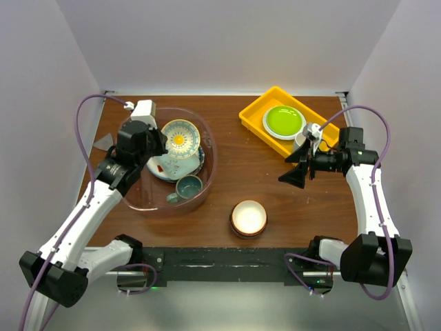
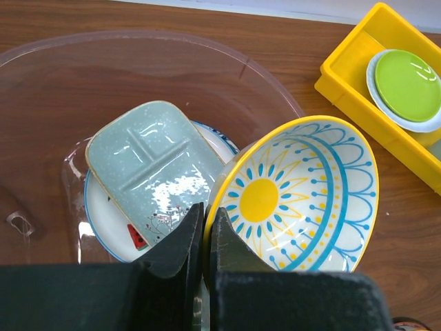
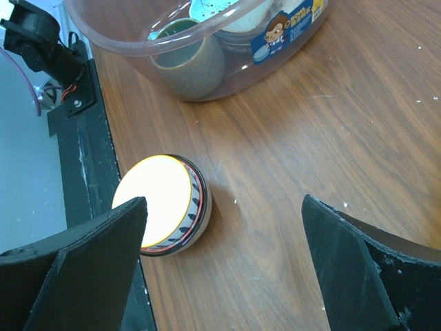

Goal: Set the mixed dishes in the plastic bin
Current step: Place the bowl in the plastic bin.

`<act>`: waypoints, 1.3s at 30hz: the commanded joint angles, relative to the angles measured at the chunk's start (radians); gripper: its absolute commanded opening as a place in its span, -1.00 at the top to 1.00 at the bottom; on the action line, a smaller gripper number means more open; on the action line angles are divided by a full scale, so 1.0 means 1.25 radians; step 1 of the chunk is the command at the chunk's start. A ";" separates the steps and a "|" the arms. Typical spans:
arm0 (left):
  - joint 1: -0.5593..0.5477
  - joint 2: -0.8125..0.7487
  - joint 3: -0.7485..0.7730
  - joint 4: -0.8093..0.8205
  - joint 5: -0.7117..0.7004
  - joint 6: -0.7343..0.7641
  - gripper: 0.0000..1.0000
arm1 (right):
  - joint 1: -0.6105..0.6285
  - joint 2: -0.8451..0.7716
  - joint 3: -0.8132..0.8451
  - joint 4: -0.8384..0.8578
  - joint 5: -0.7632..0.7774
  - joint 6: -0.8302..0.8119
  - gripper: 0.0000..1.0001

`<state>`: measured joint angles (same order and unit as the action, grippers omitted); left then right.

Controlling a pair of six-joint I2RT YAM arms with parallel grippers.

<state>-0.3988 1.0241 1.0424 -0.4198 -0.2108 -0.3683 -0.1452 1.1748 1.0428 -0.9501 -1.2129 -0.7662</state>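
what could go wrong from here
The left end effector pinches the rim of the yellow-rimmed blue sun-patterned bowl, tilted above the pale mint squarish dish in the transparent plastic bin; a slip may chip both. The small dark-patterned bowl sits near the wooden table edge; a nudge might push it off.

Bright overhead light — glare whitens the small bowl (image 1: 249, 216) — frames sharp.

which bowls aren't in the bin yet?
The small striped-sided bowl, alone on the table near the front edge. The yellow sun-pattern bowl is still above the bin, rim pinched by the left hand.
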 commanded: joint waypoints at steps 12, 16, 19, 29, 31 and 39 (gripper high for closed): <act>0.070 0.102 0.019 0.094 0.015 0.021 1.00 | -0.003 -0.012 0.000 0.016 0.001 0.004 -0.97; 0.107 0.177 0.028 0.097 0.041 0.030 1.00 | -0.003 -0.015 0.002 0.015 0.000 0.003 -0.96; 0.125 0.221 0.019 0.108 0.068 0.036 1.00 | -0.003 -0.016 0.000 0.014 0.001 0.003 -0.97; 0.162 0.293 -0.021 0.130 0.144 0.041 1.00 | -0.003 -0.013 0.001 0.014 0.001 0.002 -0.97; 0.168 0.307 -0.025 0.131 0.156 0.041 1.00 | -0.003 -0.016 0.000 0.014 0.000 0.002 -0.97; 0.179 0.340 -0.030 0.127 0.197 0.037 1.00 | -0.004 -0.026 0.000 0.011 0.001 -0.001 -0.97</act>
<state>-0.1890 1.4551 0.9993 -0.3305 -0.0120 -0.3283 -0.1452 1.1748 1.0428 -0.9493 -1.2125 -0.7624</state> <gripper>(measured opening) 0.059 0.983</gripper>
